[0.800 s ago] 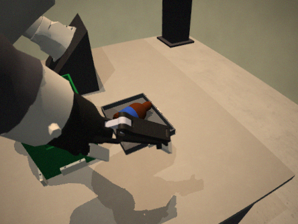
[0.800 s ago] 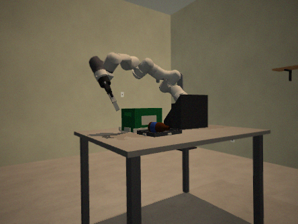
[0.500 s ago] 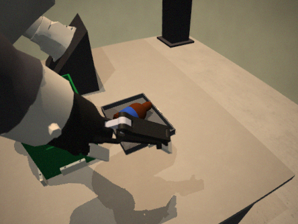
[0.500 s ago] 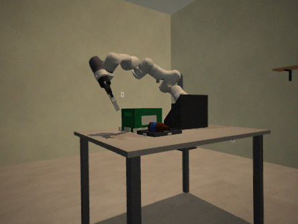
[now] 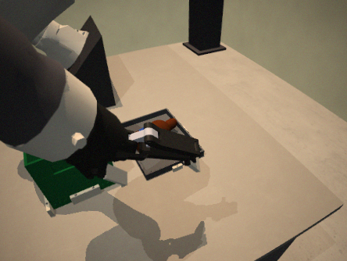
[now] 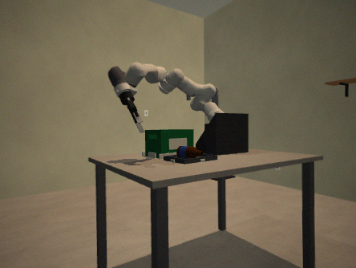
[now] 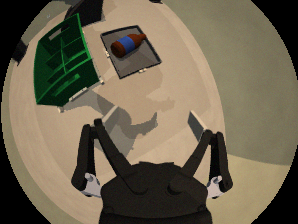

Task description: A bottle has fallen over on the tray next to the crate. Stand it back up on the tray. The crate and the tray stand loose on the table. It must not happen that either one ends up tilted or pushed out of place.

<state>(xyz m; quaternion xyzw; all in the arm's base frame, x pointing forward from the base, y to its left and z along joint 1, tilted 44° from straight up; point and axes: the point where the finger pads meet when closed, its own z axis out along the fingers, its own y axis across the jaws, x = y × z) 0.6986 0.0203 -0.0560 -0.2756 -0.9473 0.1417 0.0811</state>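
A brown bottle [image 5: 166, 123] [image 6: 188, 152] [image 7: 127, 43] with a blue label lies on its side on the dark tray [image 5: 155, 169] [image 6: 200, 157] [image 7: 143, 63]. The green crate [image 5: 59, 181] [image 6: 168, 140] [image 7: 61, 63] stands right beside the tray. My gripper [image 5: 194, 151] [image 6: 139, 127] [image 7: 154, 114] is open and empty. It hangs high above the table, off to the side of the tray and well away from the bottle. In the top view the arm and gripper hide most of the bottle and part of the tray.
A black box [image 5: 95, 70] [image 6: 226, 134] stands behind the crate and tray at the arm's base. A black post [image 5: 205, 25] stands at the table's far corner. The table [image 5: 254, 137] [image 6: 240, 158] spreads wide beyond the tray.
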